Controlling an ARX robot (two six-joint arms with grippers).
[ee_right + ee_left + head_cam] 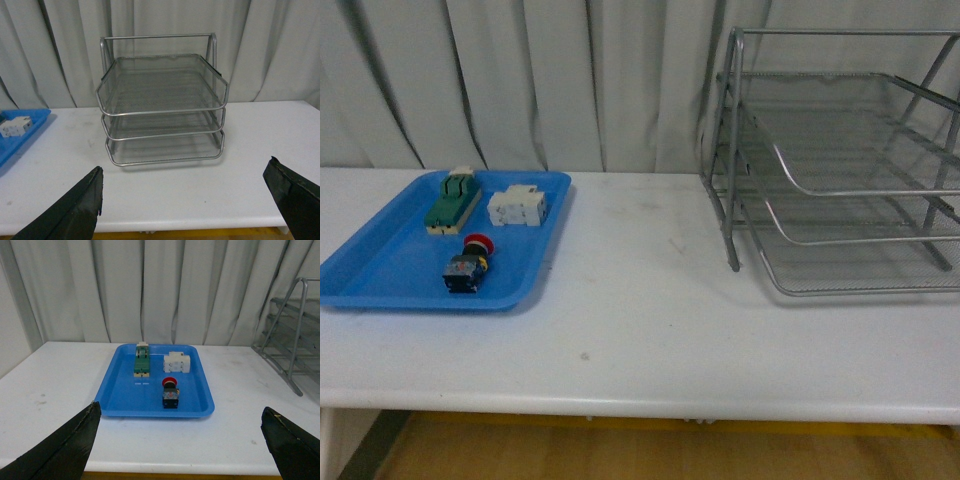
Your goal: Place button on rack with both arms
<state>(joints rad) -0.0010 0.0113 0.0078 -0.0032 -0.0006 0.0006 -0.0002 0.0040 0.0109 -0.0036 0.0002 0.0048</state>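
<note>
soft, even light, faint shadow under the rack (161, 113), all views slightly blurred.

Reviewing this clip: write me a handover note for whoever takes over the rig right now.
Left gripper: open, empty, facing the blue tray.
Right gripper: open, empty, facing the rack.
Button: lying in the tray, nearer the robot than the green switch block and white terminal block; nothing touches it.
Done: nothing; no button on the rack.
Left: grasp the button, carry it across, set it on the rack.
</note>
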